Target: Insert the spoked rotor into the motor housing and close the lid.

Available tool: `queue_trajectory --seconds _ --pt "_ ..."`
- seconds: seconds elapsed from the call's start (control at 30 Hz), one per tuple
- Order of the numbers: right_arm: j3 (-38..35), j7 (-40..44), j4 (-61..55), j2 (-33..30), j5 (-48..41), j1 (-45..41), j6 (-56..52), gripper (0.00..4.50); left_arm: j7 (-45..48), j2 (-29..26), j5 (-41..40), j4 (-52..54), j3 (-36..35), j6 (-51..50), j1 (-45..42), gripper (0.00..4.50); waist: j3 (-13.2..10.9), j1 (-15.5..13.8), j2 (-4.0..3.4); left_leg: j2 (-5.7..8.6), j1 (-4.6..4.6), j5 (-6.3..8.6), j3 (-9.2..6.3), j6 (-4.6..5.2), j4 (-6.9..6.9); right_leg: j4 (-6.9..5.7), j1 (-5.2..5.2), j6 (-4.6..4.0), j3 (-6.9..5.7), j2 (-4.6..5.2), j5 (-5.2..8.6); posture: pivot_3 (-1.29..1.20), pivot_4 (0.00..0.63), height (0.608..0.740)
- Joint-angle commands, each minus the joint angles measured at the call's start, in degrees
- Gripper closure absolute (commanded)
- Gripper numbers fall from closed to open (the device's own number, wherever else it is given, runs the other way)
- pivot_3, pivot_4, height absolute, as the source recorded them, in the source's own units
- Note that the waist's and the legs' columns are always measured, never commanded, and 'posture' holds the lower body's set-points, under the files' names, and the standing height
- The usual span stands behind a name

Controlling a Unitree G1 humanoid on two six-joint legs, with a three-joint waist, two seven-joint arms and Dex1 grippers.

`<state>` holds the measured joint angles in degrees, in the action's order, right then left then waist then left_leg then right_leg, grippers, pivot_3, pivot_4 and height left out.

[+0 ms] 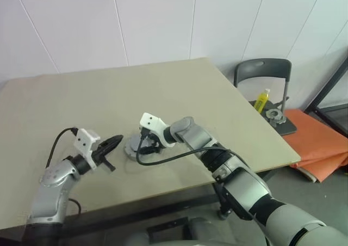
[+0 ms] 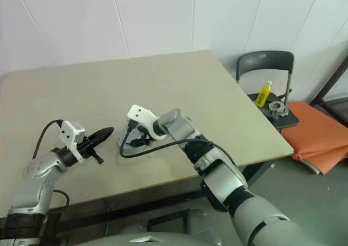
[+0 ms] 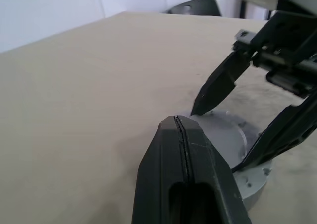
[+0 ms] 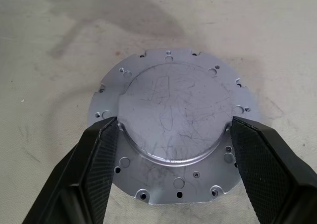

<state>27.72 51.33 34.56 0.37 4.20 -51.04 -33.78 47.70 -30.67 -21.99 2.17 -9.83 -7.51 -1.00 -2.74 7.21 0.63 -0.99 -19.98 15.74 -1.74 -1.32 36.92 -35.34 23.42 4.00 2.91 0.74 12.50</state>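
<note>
- While the right gripper (image 4: pixel 168 149) is held over the table (image 1: pixel 163 88) pointing down, its two black fingers (image 4: pixel 96 169) are spread wide, one on each side of a round silver metal part.
- That silver part (image 4: pixel 171 117) lies flat on the table: a raised scratched disc on a wider flange with small holes round the rim. Whether it is the lid or the motor housing seen from its closed side cannot be told.
- The finger pads are seen right at the raised disc's edge, above the flange; actual contact cannot be confirmed.
- The left gripper (image 1: pixel 111 144) is fully closed, its fingers pressed together with nothing between them.
- Its tip is aimed at the silver part from the robot's left, just beside it, not touching so far as can be seen.
- A grey chair (image 1: pixel 263 72) is seen past the table's far right corner, with a yellow bottle (image 1: pixel 262 100) and a small silver spoked piece (image 1: pixel 274 115) on its seat.
- An orange cushion (image 1: pixel 318 142) lies on the floor beside the chair.
</note>
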Motion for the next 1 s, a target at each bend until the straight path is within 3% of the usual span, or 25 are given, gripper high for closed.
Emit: queue_trajectory --seconds 0.03,0.4,0.6,0.63,0.7,1.0 --pt "1.0 -1.1 4.3 -1.4 2.3 0.6 -0.8 1.34 2.0 -1.2 -0.6 0.3 2.4 -3.5 -3.1 4.50 0.0 0.0 -0.07 0.02 0.00 0.00 -0.01 0.00 0.00 -0.01 -0.01 0.00 0.00 0.00 0.00 0.00 0.000 0.740" --pt "-0.8 -1.7 0.2 -0.9 0.7 1.5 -1.6 1.34 1.5 -4.5 13.3 -7.3 17.0 -8.6 -5.7 4.50 0.2 -0.2 -0.52 0.08 0.27 -0.01 -0.17 0.01 -0.02 -0.10 -0.21 -0.01 -0.06 -0.04 0.01 0.00 0.000 0.740" --pt "-2.8 -1.2 -3.1 -1.3 -1.3 2.1 -2.8 1.34 -0.2 -3.6 15.2 -9.1 18.5 -8.3 -7.0 4.50 0.3 -0.3 -0.91 0.12 0.35 0.01 -0.16 -0.02 -0.03 0.17 -0.39 0.00 -0.10 0.28 0.01 0.00 0.000 0.740" --pt "-3.2 -1.0 -3.5 -1.4 -1.8 2.1 -3.4 0.63 -0.2 -3.5 15.2 -9.2 18.6 -8.2 -7.2 4.50 0.3 -0.3 -0.91 0.12 0.35 0.01 -0.16 -0.02 -0.03 0.19 -0.39 0.01 -0.10 0.29 0.02 0.00 0.000 0.740" --pt "-3.9 -0.4 -4.3 -1.3 -2.8 2.0 -4.6 0.04 -0.2 -3.3 15.1 -9.3 18.6 -8.3 -7.5 4.50 0.3 -0.3 -0.91 0.14 0.34 0.01 -0.15 -0.01 -0.08 0.21 -0.39 0.03 -0.12 0.37 0.03 0.00 0.000 0.740" --pt "-13.9 3.3 -6.1 1.2 -15.3 -2.5 -20.1 0.01 2.1 -3.7 13.7 -8.9 18.8 -10.0 -7.7 4.50 0.3 -0.5 -0.88 0.28 0.30 -0.12 -0.12 0.19 -0.57 0.20 -0.31 0.05 -0.07 0.17 0.08 0.00 0.000 0.740"
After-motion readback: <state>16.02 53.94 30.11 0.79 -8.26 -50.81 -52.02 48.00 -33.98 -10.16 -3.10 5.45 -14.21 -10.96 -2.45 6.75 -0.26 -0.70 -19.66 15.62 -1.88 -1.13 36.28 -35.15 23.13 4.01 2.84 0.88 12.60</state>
